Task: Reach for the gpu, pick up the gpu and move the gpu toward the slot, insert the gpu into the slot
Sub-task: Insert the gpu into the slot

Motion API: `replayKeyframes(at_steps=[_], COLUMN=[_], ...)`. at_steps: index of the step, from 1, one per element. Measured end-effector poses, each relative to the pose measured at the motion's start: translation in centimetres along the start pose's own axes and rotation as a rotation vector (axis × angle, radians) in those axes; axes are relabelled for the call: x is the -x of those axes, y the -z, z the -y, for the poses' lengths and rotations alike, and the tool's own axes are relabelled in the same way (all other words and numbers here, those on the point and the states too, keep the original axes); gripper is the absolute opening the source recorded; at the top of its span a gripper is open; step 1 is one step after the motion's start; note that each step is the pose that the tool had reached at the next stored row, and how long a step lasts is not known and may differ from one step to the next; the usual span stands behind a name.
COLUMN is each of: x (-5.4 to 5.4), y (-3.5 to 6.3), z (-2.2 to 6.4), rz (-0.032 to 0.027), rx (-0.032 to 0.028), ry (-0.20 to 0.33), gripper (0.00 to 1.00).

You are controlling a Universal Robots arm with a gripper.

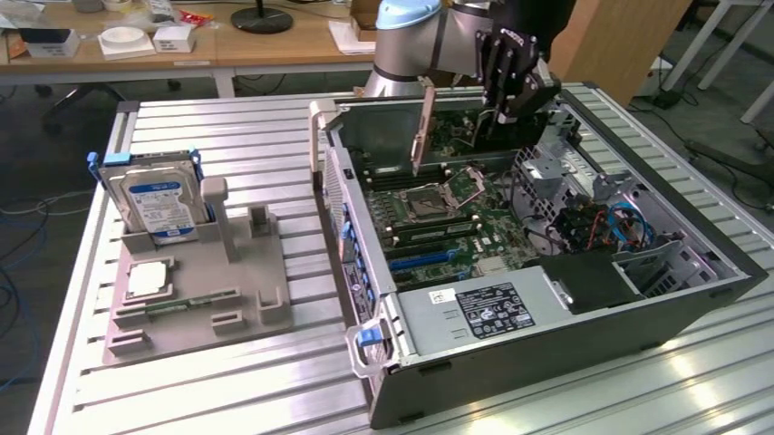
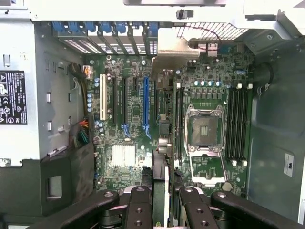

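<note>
Exterior view: claw grips gpu edge-down over motherboard, inside open case.

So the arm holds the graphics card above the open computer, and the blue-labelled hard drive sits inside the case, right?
Not quite. The exterior view shows the hard drive outside the computer case, standing upright in the grey holder on that view's left. The end effector does hold the gpu above the open case.

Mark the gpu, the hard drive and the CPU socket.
gpu (image 1: pixel 421 127): exterior view, metal end bracket.
hard drive (image 1: pixel 158 205): exterior view, blue label.
CPU socket (image 2: pixel 206 130): wrist view, socket centre.
</note>
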State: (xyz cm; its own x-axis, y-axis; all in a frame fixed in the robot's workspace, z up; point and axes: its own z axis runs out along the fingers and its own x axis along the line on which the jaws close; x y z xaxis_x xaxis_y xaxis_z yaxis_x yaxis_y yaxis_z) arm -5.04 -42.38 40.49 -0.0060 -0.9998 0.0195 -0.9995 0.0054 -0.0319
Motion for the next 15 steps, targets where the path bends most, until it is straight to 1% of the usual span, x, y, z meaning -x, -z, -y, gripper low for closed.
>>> replayKeyframes(at_steps=[9,15], x=[0.0,0.0], y=[-0.49,-1.25], z=[-0.79,-1.10], rz=[0.0001,0.0000], rx=[0.0000,0.0000], ry=[0.000,0.000], gripper=[0.26,0.26])
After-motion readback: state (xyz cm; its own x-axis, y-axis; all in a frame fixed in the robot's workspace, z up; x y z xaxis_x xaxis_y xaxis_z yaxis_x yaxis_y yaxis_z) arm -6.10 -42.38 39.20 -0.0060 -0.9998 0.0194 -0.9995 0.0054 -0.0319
